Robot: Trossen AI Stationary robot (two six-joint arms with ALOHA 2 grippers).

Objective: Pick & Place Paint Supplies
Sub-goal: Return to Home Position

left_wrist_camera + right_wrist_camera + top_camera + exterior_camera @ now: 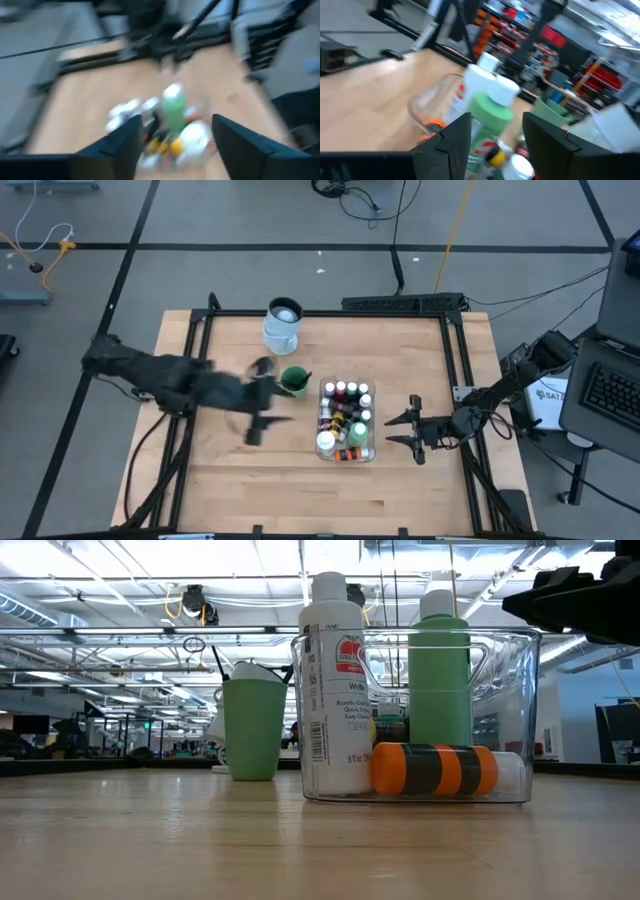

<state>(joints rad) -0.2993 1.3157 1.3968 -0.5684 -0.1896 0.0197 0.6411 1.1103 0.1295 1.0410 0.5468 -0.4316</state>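
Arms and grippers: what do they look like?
Left arm and right arm: black, slim jointed links, black cables near the bases. Left gripper and right gripper: two flat dark wedge-shaped fingers each. No markings discernible.

- Light wooden table point(230, 480), seen from above.
- Clear rectangular plastic tub point(512, 710) just right of centre.
- Green cup point(295, 381) at the tub's ten o'clock.
- Pale blue-white jug point(283, 325) at eleven o'clock, by the far edge.

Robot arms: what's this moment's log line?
left gripper open, left of tub | right gripper open, right of tub | paint bottles inside tub
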